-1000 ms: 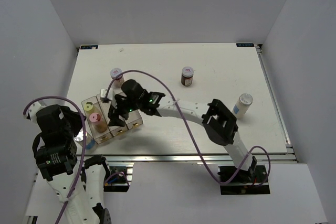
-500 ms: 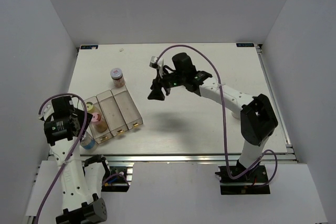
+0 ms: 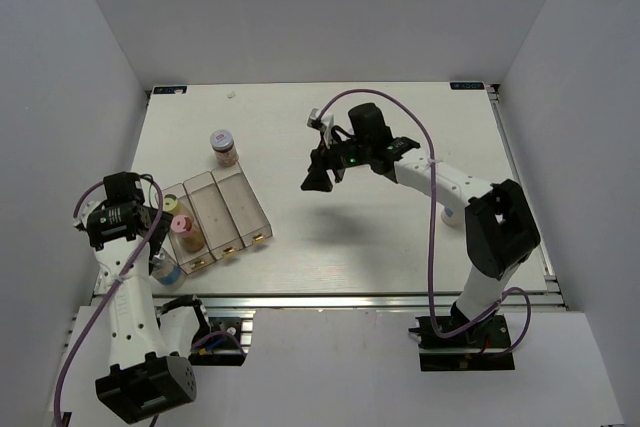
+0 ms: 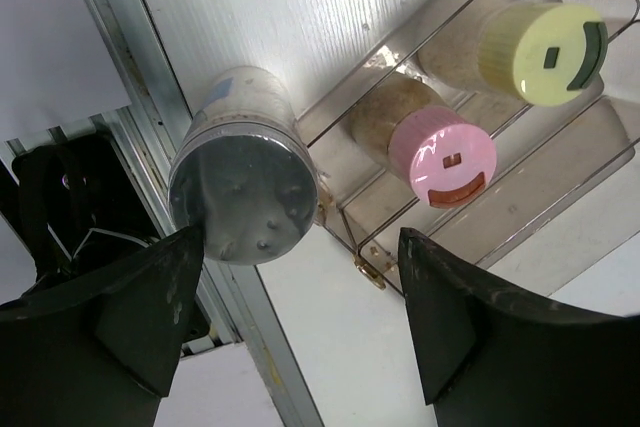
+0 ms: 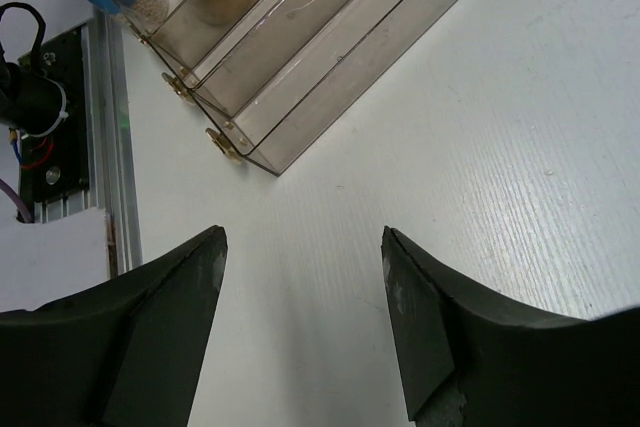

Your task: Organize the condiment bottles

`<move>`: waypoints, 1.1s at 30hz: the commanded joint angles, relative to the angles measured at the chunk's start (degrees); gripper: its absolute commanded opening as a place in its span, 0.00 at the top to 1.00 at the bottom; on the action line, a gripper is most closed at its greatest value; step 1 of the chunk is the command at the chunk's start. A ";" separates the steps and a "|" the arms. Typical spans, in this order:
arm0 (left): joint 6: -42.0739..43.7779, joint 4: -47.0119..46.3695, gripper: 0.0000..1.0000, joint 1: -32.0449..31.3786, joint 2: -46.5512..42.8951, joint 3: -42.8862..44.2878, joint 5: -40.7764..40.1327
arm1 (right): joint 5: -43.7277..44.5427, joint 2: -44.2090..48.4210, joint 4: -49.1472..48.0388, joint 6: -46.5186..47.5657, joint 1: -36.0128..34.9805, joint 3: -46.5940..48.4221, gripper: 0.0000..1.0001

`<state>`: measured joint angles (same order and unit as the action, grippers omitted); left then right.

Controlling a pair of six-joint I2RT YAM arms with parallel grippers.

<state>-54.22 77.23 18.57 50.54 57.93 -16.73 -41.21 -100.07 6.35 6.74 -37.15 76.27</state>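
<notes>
Yellow-lid jar and pink-lid jar in tray's left compartment. Silver-lid jar just outside it, table's near-left corner. Left gripper spread over it. Right gripper spread, empty, mid-table.

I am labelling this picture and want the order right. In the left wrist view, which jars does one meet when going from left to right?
silver-lidded jar → pink-lidded jar → yellow-lidded jar
</notes>
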 commanded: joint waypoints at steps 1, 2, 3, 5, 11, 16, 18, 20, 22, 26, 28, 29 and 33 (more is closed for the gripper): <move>-3.00 3.72 0.11 -0.02 0.52 -1.68 -0.67 | -1.86 1.72 -2.13 -0.94 0.58 0.28 0.31; -3.61 3.72 0.11 -0.02 0.52 -1.94 -0.67 | -2.03 1.72 -2.13 -1.03 0.84 0.20 0.30; -3.70 3.72 0.11 -0.02 0.61 -1.86 -0.76 | -2.12 1.64 -2.04 -1.03 1.11 0.20 0.30; -3.62 3.72 0.10 -0.11 1.13 -1.51 -0.50 | -2.21 1.46 -2.13 -1.29 1.46 0.19 0.30; -3.17 3.80 0.13 -0.02 1.58 3.41 1.34 | -2.12 0.93 -2.92 -1.91 2.16 -0.16 0.30; -5.72 3.72 0.31 -0.02 -1.49 4.21 3.28 | -2.12 0.84 -3.80 -2.44 2.17 -0.51 0.30; -5.03 3.72 0.38 -0.02 -2.73 3.94 4.86 | -2.12 0.93 -3.80 -2.44 2.17 -0.77 0.30; -3.63 3.80 0.37 -0.02 -3.52 3.24 7.66 | -2.12 1.02 -3.80 -2.44 2.25 -1.03 0.30; -3.18 3.80 0.31 -0.02 -4.84 2.63 9.52 | -2.03 1.11 -3.98 -2.26 2.25 -1.21 0.30; -2.30 3.89 0.12 -0.02 -5.54 1.22 14.17 | -1.86 1.20 -4.33 -2.35 2.34 -1.47 0.30; -1.95 3.89 0.11 -0.02 -5.11 1.13 15.15 | -1.77 1.20 -4.68 -2.78 2.25 -1.56 0.30; -1.95 3.98 0.11 -0.02 -5.10 1.13 15.50 | -1.85 1.20 -4.85 -2.87 2.34 -1.56 0.30; -4.93 3.98 0.02 -0.11 -4.84 -0.27 14.63 | -1.50 1.11 -5.38 -3.40 2.25 -2.00 0.30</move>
<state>-57.28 77.30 18.57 45.67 58.85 -3.11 -42.19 -100.07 3.62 4.32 -35.14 74.76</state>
